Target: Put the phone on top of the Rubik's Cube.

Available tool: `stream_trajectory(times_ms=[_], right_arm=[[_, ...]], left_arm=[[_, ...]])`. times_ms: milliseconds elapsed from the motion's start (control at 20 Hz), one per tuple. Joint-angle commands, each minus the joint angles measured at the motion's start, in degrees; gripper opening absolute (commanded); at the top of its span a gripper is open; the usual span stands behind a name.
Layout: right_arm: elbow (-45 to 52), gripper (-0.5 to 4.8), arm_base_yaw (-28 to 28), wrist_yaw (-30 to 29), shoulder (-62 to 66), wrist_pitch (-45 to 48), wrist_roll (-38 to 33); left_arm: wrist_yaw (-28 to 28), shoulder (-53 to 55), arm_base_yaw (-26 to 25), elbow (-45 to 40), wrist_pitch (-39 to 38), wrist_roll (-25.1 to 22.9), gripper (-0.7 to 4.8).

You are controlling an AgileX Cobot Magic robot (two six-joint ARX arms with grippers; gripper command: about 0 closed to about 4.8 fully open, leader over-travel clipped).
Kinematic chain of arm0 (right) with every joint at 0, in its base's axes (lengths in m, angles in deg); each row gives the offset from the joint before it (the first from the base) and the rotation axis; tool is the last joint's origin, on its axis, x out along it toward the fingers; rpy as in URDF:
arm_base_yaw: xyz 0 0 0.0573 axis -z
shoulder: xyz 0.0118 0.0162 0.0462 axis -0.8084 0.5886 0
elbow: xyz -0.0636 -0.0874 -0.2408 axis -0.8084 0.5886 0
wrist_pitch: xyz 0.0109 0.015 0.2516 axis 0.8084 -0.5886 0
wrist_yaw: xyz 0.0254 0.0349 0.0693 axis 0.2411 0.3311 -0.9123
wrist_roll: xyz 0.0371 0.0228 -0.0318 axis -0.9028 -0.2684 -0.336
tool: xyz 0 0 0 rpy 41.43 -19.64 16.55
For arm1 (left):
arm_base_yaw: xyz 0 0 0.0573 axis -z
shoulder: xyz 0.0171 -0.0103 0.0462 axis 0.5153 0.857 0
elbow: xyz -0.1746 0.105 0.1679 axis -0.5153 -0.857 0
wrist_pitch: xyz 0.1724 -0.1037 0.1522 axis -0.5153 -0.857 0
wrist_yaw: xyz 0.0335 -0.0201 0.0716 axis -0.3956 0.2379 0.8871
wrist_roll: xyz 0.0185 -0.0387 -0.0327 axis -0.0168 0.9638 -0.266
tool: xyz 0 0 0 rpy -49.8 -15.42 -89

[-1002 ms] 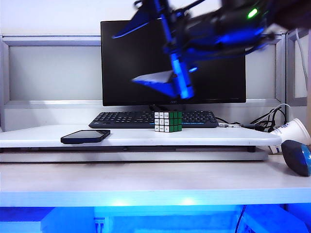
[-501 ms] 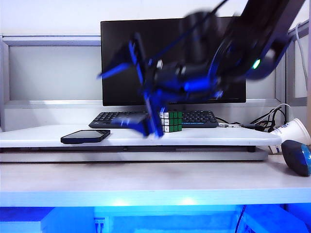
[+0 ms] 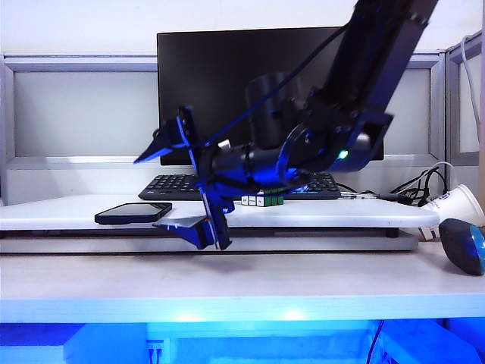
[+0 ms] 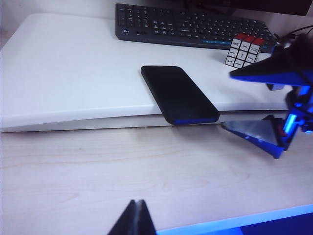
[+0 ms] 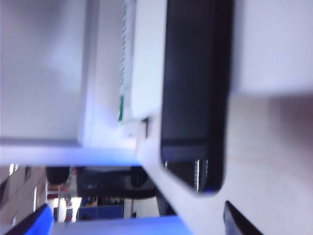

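The right gripper (image 3: 182, 186) is seen spread wide, empty, just beside the phone (image 3: 133, 213) at its 3 o'clock. The phone lies flat on the white raised board (image 3: 68, 212), overhanging its front edge. The Rubik's Cube (image 3: 263, 200) stands well apart at 3 o'clock, before the keyboard (image 3: 170, 186). The left gripper (image 4: 133, 221) appears pressed together, low over the desk (image 4: 98, 171).

My right arm reaches down across the middle, wrist rolled, right gripper (image 3: 182, 182) jaws spread wide, one finger above the other, holding nothing. My left gripper (image 4: 136, 218) fingertips meet; nothing between them.
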Motion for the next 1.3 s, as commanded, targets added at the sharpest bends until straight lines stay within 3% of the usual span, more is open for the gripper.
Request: stream_trajectory(times_ms=[50, 501, 601, 701, 852, 1052, 1152, 1302], right_arm=[[-2.47, 4.63, -0.07, 1.07, 1.46, -1.92, 0.0], [-6.21, 4.23, -0.11, 3.28, 4.26, -3.58, -0.02], [-7.28, 3.64, -0.2, 3.08, 4.63, -4.24, -0.04], [-8.33, 3.38, -0.46, 3.06, 5.09, -4.57, -0.04], [-9.22, 2.37, -0.72, 3.58, 5.33, -5.57, -0.02], [-9.22, 1.82, -0.83, 4.0, 5.33, -8.02, -0.02], [-9.22, 0.35, -0.87, 4.17, 5.33, -8.15, 0.0], [-9.22, -0.06, -0.85, 4.15, 5.33, -7.91, 0.02]], left_arm=[[-0.44, 0.04, -0.09, 0.02, -0.35, -0.11, -0.05], [-0.42, 0.04, -0.09, 0.02, -0.35, -0.11, -0.05], [-0.37, 0.04, -0.09, 0.02, -0.35, -0.11, -0.05], [-0.39, 0.04, -0.09, 0.02, -0.35, -0.11, -0.05], [-0.33, 0.04, -0.09, 0.02, -0.35, -0.11, -0.05], [-0.24, 0.04, -0.09, 0.02, -0.35, -0.11, -0.05], [-0.24, 0.04, -0.11, 0.02, -0.35, -0.11, -0.05], [-0.24, 0.04, -0.11, 0.02, -0.35, -0.11, -0.04]])
